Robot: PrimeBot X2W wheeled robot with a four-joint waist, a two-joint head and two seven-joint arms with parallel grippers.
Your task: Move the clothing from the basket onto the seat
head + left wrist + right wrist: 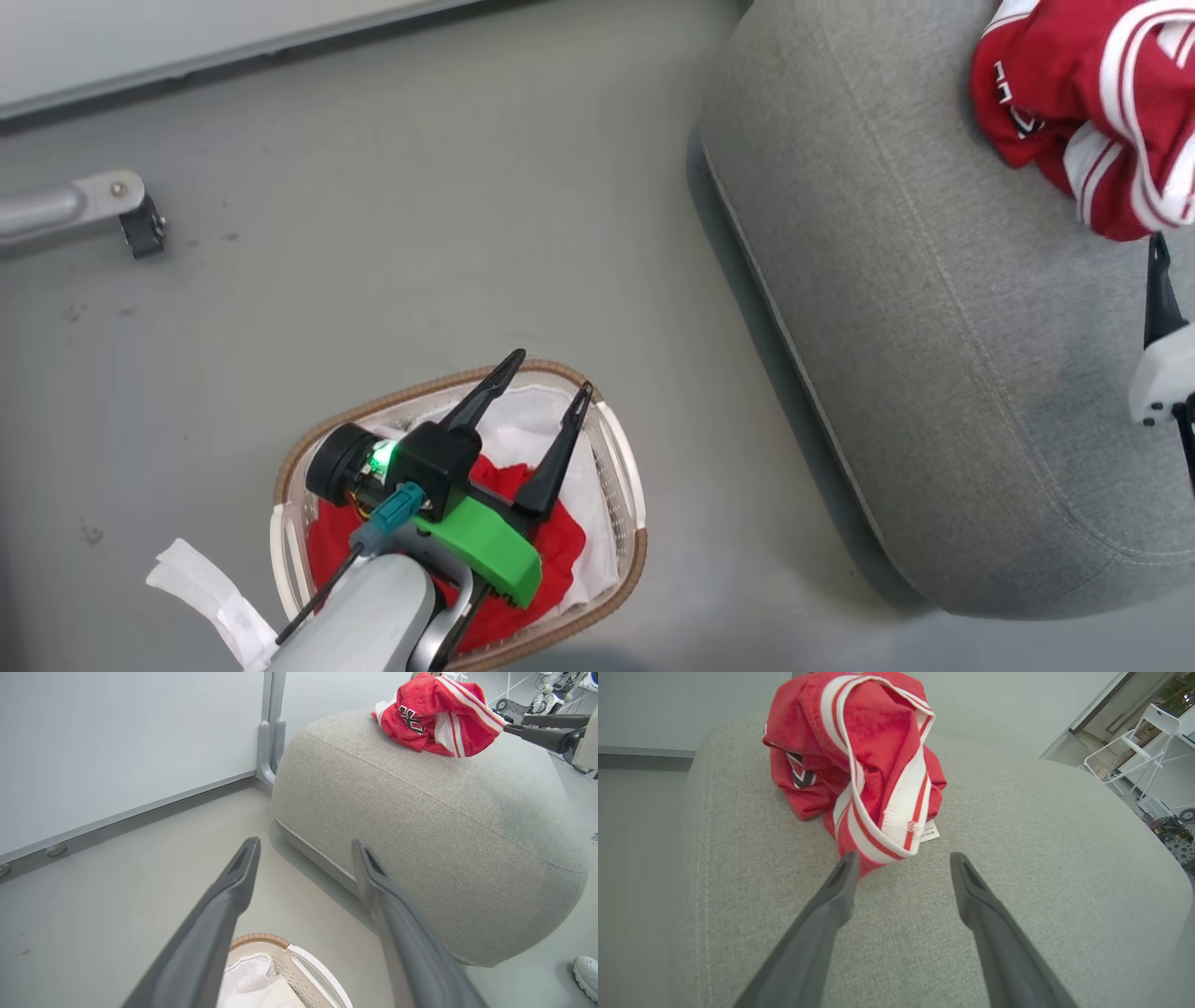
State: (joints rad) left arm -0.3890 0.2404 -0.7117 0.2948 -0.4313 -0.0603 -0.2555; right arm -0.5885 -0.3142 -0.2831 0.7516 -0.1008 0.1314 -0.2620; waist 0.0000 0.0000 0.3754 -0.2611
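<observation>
One garment (1092,112) lies crumpled at the far right of the seat (934,327). It is red cloth with broad white bands edged in thin red stripes, dark-and-white printed characters on one fold, and a small white label (928,833) at the hem. The right tool (903,855) hovers over the seat on the near side of it, fingers apart and empty. One fingertip sits at the hem, and we cannot tell whether it touches. A second garment (560,551), plain red where it shows, is bunched in the basket (618,471) on the floor (420,233), lying on the white liner (523,429). The left tool (551,371) hangs above the basket, fingers apart, gripping nothing.
</observation>
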